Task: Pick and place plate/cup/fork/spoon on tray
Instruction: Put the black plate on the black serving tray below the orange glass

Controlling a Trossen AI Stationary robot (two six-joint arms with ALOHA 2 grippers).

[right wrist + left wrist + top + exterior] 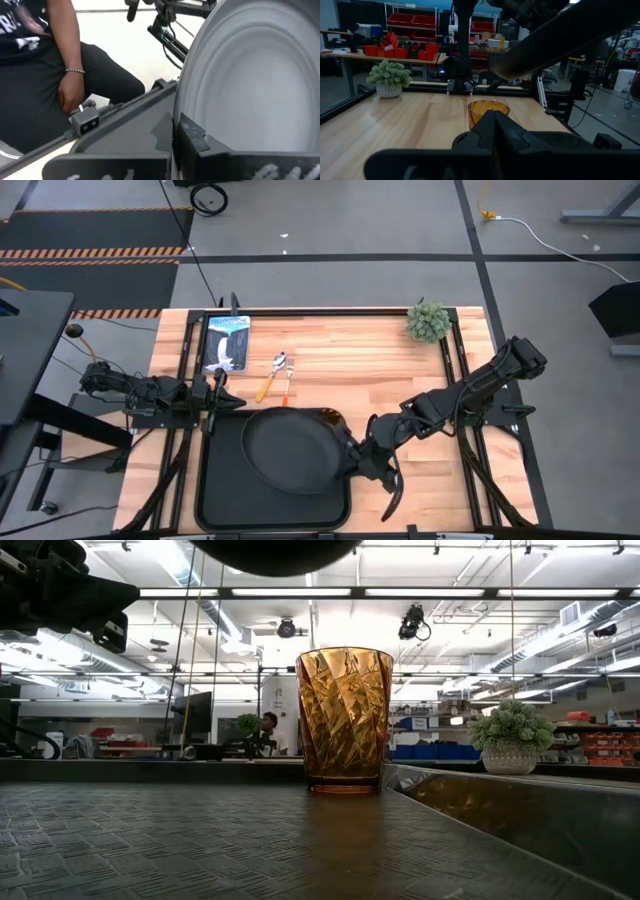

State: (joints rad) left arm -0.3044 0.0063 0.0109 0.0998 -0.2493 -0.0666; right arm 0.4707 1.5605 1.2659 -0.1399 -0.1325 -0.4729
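The round black plate [290, 450] hangs over the black tray [215, 500] at the table's near edge. Its underside shows at the top of the low view [275, 550]. My right gripper [352, 460] is shut on the plate's right rim. The amber cup [344, 720] stands upright on the tray's floor, and it also shows in the left wrist view [487, 107]. The spoon [272, 377] and the fork [289, 387] lie on the wood just beyond the tray. My left gripper [222, 393] is shut and empty by the tray's far left corner. My right gripper pinches the plate's rim [178, 107] on its right side between its two fingers, one on each face. The fingers come from the table's right, slanting down. The plate is lifted clear of the tray's floor.
A small green plant [428, 322] stands at the far right of the table. A printed booklet [225, 342] lies at the far left. A person [70, 90] shows beyond the table in the right wrist view. Bare wood lies to the right of the tray.
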